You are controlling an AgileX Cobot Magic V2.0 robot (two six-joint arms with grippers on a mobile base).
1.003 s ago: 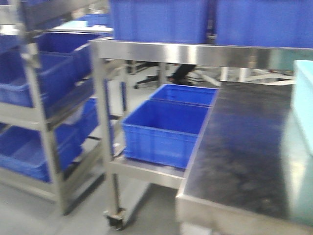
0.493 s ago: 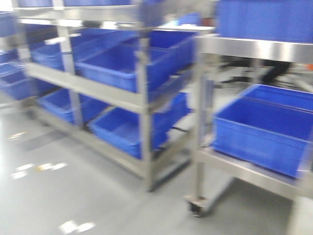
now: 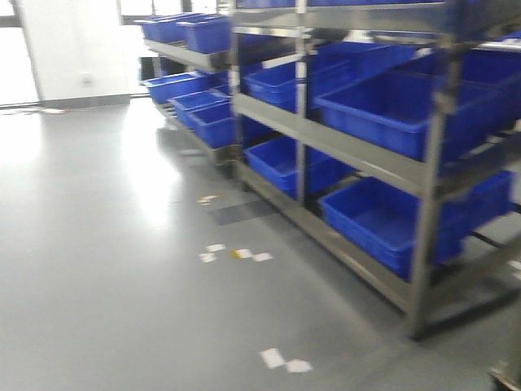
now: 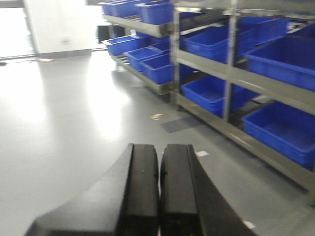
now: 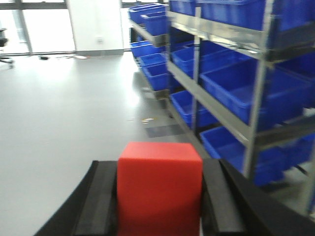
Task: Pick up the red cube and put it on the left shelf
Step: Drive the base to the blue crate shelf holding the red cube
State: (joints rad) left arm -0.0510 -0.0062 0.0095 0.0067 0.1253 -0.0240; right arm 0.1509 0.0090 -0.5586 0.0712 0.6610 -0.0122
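Note:
The red cube [image 5: 160, 189] sits clamped between the two black fingers of my right gripper [image 5: 160, 164], held up over the grey floor. My left gripper [image 4: 159, 147] is shut and empty, its two black fingers pressed together. Steel shelf racks [image 3: 370, 159] holding blue bins stand along the right side of the front view; they also show in the left wrist view [image 4: 231, 73] and the right wrist view [image 5: 216, 44]. Neither gripper shows in the front view.
Grey shiny floor [image 3: 106, 244] spreads to the left and ahead, with small paper scraps [image 3: 236, 254] on it. Blue bins [image 3: 383, 220] fill the rack's lower shelf. A white wall [image 3: 73, 49] and bright windows stand at the far end.
The front view has swung left: the steel table and nearby cart slid out of frame to the right, and the long shelf racks and open floor have come into view.

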